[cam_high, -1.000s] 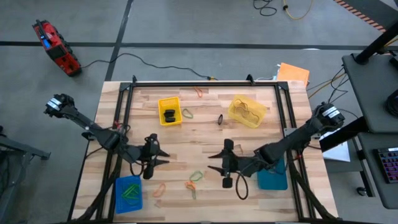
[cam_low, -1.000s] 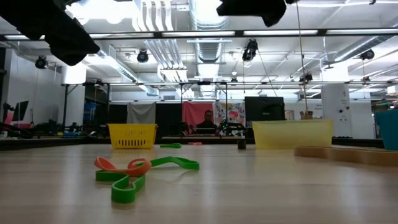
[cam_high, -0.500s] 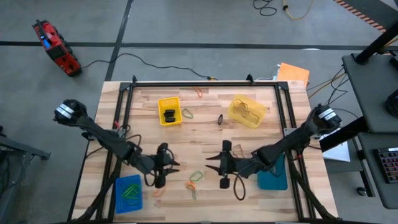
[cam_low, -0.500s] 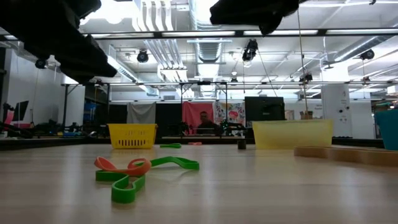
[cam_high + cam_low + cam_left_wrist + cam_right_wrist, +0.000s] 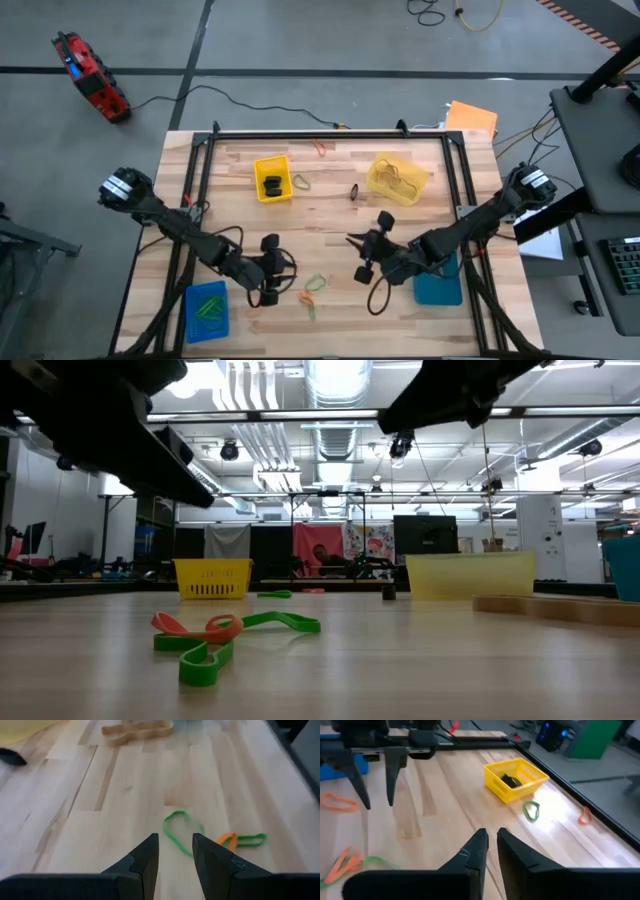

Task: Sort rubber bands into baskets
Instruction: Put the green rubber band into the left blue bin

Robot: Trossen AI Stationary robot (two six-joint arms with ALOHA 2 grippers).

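Table [image 5: 330,215] of light wood carries four baskets. Bright yellow basket [image 5: 272,177] sits toward the far left and holds a black band [image 5: 272,185]; a green band [image 5: 301,183] lies just beside it on the wood. Pale yellow basket [image 5: 397,178] sits toward the far right with tan bands inside. Bright blue basket [image 5: 207,310] occupies the near left corner and contains green bands. Teal-blue basket [image 5: 438,283] sits near the right edge, partly covered by the right arm.

Loose bands lie near the front centre: a green loop [image 5: 181,831] and an orange-and-green pair [image 5: 241,840], with a tan band [image 5: 137,730] farther off. An orange band [image 5: 321,148] lies at the far edge, and a small black band [image 5: 354,191] rests between the two yellow baskets.

Left gripper [image 5: 268,290] is positioned above the table near the front, close to the loose green loop; its fingers [image 5: 145,862] stand apart with nothing between them. Right gripper [image 5: 363,271] is positioned over the table centre, in front of the pale yellow basket; its fingers [image 5: 475,852] are almost together, a narrow gap showing, and hold nothing.
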